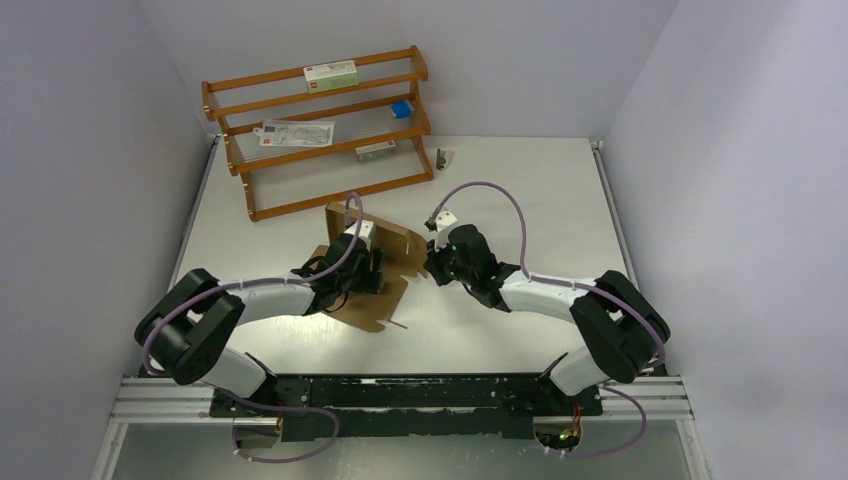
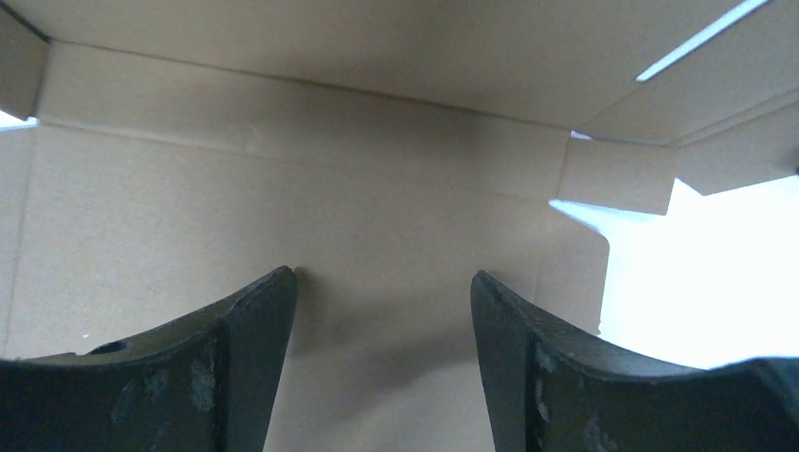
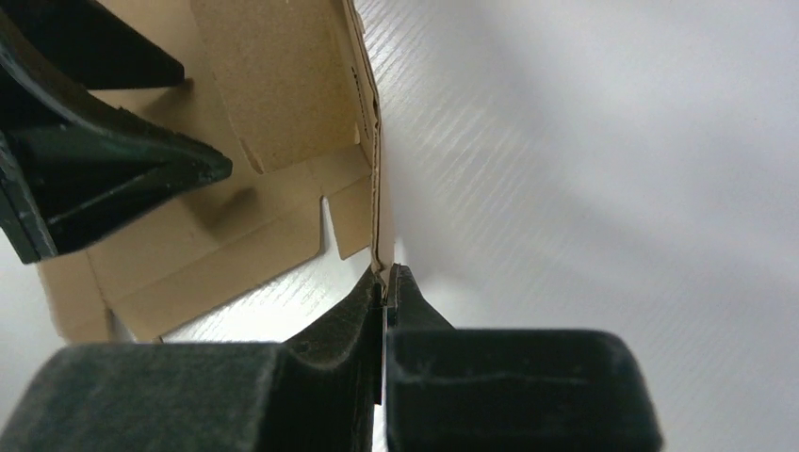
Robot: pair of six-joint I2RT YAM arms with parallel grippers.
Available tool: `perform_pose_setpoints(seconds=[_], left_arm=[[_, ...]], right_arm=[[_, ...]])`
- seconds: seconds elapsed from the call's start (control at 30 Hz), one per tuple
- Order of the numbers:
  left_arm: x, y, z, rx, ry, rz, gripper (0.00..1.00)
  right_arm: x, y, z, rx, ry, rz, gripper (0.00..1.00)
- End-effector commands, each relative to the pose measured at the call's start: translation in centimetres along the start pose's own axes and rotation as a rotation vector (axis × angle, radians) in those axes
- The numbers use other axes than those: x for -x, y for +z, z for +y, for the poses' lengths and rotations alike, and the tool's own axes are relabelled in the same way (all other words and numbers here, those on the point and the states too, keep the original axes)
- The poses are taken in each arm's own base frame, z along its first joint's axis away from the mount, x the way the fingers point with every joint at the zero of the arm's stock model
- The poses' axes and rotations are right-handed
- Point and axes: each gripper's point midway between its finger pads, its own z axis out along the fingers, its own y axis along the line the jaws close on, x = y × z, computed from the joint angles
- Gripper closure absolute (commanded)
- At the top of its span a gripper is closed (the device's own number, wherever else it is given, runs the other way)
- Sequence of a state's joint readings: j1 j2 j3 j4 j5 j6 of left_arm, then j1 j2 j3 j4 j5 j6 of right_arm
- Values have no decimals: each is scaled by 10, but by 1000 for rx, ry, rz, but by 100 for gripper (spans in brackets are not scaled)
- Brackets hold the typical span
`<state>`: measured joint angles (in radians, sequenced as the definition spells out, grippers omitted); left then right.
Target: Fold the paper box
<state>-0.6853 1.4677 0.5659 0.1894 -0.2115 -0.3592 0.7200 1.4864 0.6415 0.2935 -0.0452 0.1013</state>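
At the upper left of the top view, a three-tier brown wooden rack (image 1: 320,130) holds a long white red-labelled carton (image 1: 331,73) on its top shelf. A tiny blue box (image 1: 401,109) sits at the right end of the middle shelf, and a flat white packet (image 1: 297,133) lies lower down on the left. The plain brown cardboard paper box (image 1: 372,305) lies in the middle of the frame as a partly folded die-cut sheet, with one wall raised and its near flaps flat. The left gripper (image 1: 365,262) sits over the box. The left wrist view shows its jaws apart (image 2: 382,282), with creased cardboard panels (image 2: 283,188) filling the frame ahead of them. Only the right wrist view shows the right gripper (image 3: 386,282) pinched together on the thin edge of an upright flap (image 3: 273,85); from above, this gripper (image 1: 436,262) sits at the box's right side. The matte white table (image 1: 520,200) is enclosed by pale grey-lavender walls (image 1: 80,150).
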Motion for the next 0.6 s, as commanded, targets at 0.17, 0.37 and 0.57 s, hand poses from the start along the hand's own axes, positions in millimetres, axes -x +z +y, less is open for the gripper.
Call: perform_pose_setpoints(seconds=[0.17, 0.37, 0.57], left_arm=[[-18, 5, -20, -96, -105, 55, 28], [-23, 2, -29, -149, -160, 51, 29], [-10, -2, -28, -101, -99, -9, 28]], right_arm=[[27, 5, 0, -20, 123, -139, 100], [37, 3, 5, 8, 177, -240, 100], [29, 13, 6, 19, 153, -206, 100]])
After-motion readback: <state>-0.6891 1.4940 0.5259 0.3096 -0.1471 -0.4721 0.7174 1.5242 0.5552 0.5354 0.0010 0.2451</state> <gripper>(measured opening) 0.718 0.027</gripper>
